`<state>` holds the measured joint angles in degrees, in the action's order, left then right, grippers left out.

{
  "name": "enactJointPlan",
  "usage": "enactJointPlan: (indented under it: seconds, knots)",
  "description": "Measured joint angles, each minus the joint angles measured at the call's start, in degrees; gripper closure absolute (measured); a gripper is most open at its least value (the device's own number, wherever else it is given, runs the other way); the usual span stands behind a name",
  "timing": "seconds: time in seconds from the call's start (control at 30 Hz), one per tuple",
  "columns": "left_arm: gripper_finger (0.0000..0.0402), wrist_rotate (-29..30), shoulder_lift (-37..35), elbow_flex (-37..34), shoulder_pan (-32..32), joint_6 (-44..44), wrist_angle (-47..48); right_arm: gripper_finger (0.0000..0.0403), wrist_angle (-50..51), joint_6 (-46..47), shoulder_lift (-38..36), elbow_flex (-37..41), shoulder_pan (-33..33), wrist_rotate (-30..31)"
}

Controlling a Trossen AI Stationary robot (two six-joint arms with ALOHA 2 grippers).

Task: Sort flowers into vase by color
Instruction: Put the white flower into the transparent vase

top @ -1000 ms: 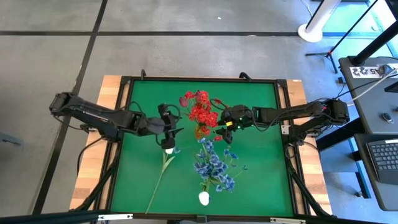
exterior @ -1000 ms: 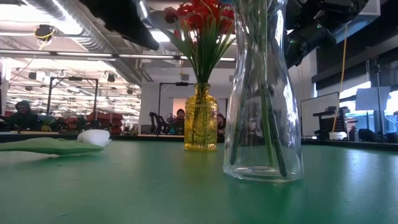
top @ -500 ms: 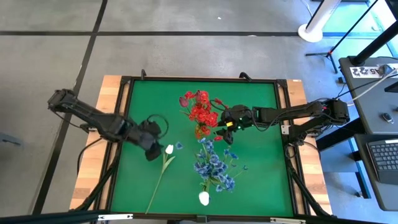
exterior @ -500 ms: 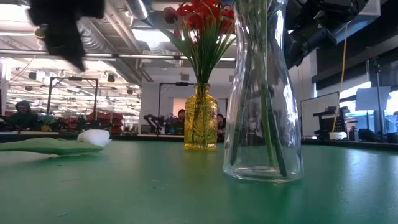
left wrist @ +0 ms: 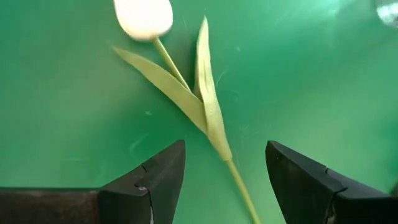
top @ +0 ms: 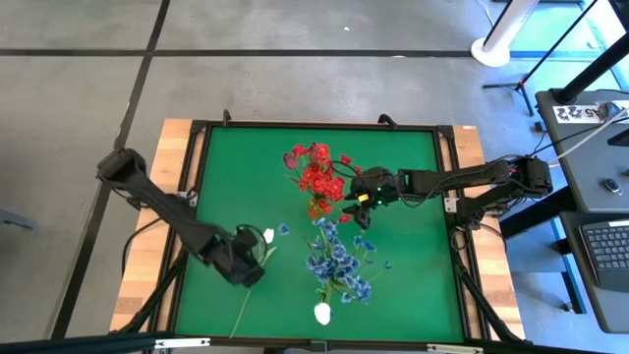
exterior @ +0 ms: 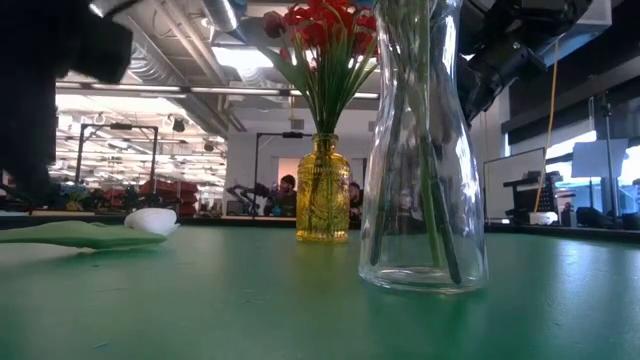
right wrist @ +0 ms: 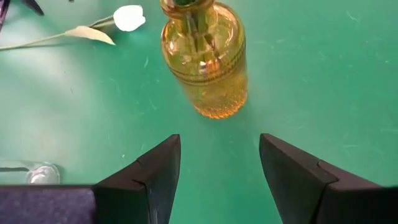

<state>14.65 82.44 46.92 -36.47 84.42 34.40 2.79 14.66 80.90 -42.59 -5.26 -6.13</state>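
Observation:
A white tulip (top: 267,236) lies flat on the green table, its stem (top: 241,315) running toward the near edge; the left wrist view shows its head (left wrist: 143,17), leaves and stem (left wrist: 239,186). My left gripper (top: 251,264) (left wrist: 225,152) is open and hovers over the stem below the leaves, one finger on either side, touching nothing. My right gripper (top: 352,204) (right wrist: 219,146) is open beside the amber vase (right wrist: 208,62) (exterior: 322,190), which holds the red sprays (top: 316,177). The blue sprays (top: 336,261) stand in the clear vase (exterior: 425,150).
A second white tulip head (top: 322,314) shows by the blue sprays at the near edge. The table has a raised black frame (top: 197,128). The two vases stand close together mid-table. Bare green surface lies on the left half and toward the far corners. People show in the room beyond.
My left gripper has moved from the tulip's head toward the near edge along the stem, turning about and coming lower over the table. It has stayed open. The tulip has stayed where it lay. My right arm has kept still.

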Motion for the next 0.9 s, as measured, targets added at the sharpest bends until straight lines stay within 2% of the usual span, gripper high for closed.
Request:
enactJointPlan:
  seconds: [0.23, 0.53, 0.73, 0.9]
  knots:
    - [0.0185, -6.59, 8.89, 0.00, 0.04, 3.87, -3.76, 0.0185, 0.67, -0.75, 0.00, 0.00, 0.00, -0.04]
    - [0.0195, -6.13, 12.50, 0.33, 1.01, 7.76, -3.81, 0.0185, 0.59, -1.73, 0.00, 0.00, 0.00, 0.57]
    - [0.0265, -6.18, 12.50, 0.18, 1.90, 7.80, -3.04, 0.0185, 2.94, -2.07, -0.14, -0.02, 0.00, 0.28]
    - [0.0351, -5.68, 12.59, 0.13, 2.19, 6.50, -2.11, 0.0185, 15.90, -2.30, -3.48, -0.01, 0.00, 1.14]
